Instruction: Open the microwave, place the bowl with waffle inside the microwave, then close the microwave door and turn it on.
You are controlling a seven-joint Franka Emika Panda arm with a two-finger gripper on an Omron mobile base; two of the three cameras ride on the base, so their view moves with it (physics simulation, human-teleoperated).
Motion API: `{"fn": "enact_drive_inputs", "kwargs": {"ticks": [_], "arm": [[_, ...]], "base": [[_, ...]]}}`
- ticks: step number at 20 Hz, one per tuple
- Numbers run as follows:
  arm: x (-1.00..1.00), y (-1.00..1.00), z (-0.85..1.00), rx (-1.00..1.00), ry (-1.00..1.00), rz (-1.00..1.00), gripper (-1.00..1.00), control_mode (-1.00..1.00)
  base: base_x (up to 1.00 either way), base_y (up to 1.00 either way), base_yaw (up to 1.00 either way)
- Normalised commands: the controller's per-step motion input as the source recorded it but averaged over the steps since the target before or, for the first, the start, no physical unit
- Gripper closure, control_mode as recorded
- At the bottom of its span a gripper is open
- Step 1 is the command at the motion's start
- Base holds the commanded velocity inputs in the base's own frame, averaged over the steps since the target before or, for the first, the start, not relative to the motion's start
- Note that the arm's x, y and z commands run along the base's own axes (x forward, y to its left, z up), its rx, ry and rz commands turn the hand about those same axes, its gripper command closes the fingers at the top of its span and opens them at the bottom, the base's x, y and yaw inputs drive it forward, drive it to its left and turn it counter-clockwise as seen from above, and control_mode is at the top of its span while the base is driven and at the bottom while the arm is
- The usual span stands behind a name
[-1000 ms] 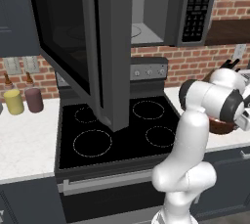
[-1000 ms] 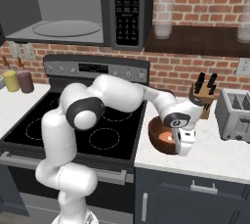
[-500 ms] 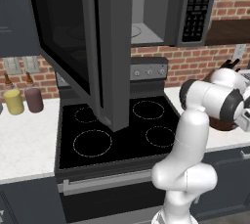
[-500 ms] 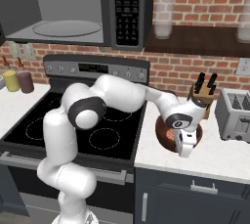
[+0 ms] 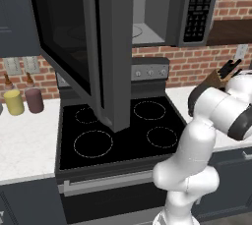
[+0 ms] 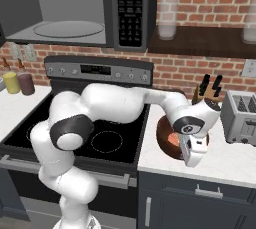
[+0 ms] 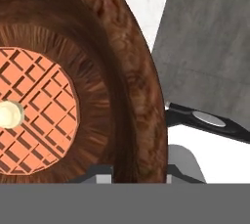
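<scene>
The microwave door (image 5: pixel 93 47) hangs wide open, so the step now is picking up the bowl (image 6: pixel 169 138). The bowl sits on the counter (image 6: pixel 225 163) with the waffle (image 7: pixel 34 115) inside. The jaws (image 7: pixel 134 174) are pinched on the bowl's rim, one tip on each side. Next, the arm needs to lift it up without tipping and carry it into the microwave (image 6: pixel 75 8).

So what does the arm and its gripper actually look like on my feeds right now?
The arm is glossy white, built of rounded, tube-like segments with dark grey bands at the joints. No loose cables or printed markings show on it. Its wrist ends in a boxy white hand, seen from the right base camera, carrying the gripper. From the hand camera, small pale grey finger tips peek up at the bottom edge.
</scene>
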Motion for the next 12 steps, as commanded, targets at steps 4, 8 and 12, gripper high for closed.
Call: {"fn": "enact_drive_inputs", "kwargs": {"ticks": [4, 8, 12], "arm": [[-0.75, 0.46, 1.0, -0.02, -0.18, 0.1, 1.0, -1.0], [-0.74, 0.67, 1.0, -0.05, -0.18, 0.14, 1.0, -1.0], [-0.33, 1.0, 0.94, -0.12, -0.16, 0.1, 1.0, -1.0]], "base": [[0.0, 0.0, 0.0], [0.0, 0.0, 0.0], [0.0, 0.0, 0.0]]}}
